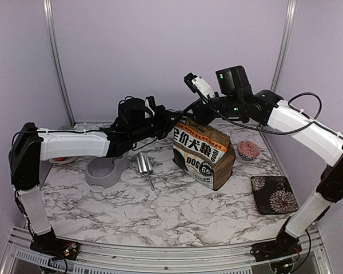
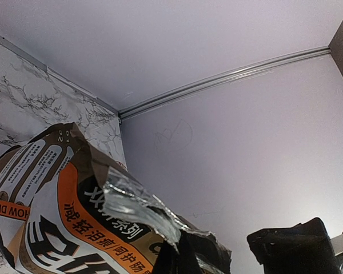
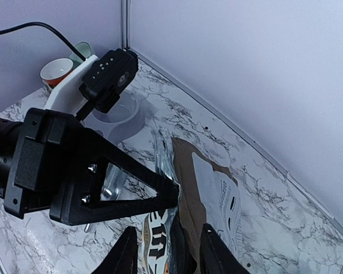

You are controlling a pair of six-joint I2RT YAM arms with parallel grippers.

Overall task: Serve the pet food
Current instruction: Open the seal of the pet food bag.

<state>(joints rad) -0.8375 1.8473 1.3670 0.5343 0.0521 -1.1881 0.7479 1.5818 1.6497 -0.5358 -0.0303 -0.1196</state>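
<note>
Pinching the torn lip of the dog-food bag (image 1: pixel 204 154) mid-bench with my left gripper (image 3: pixel 172 194), right gripper (image 3: pixel 170 231) parted astride its mouth, I judge serving barely begun: the pet food is unseen, presumably inside, and the grey bowl (image 1: pixel 103 171) near the left edge shows none.

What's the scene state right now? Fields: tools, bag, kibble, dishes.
left tool: shut on top edge of dog food bag
right tool: open, fingers either side of bag top; contact unclear
bag: upright, mid-table, top open
pet food: none visible
grey bowl: left of bag, under left arm
metal scoop: lying between grey bowl and bag
red-patterned bowl: right of bag
floral plate: near right
</note>
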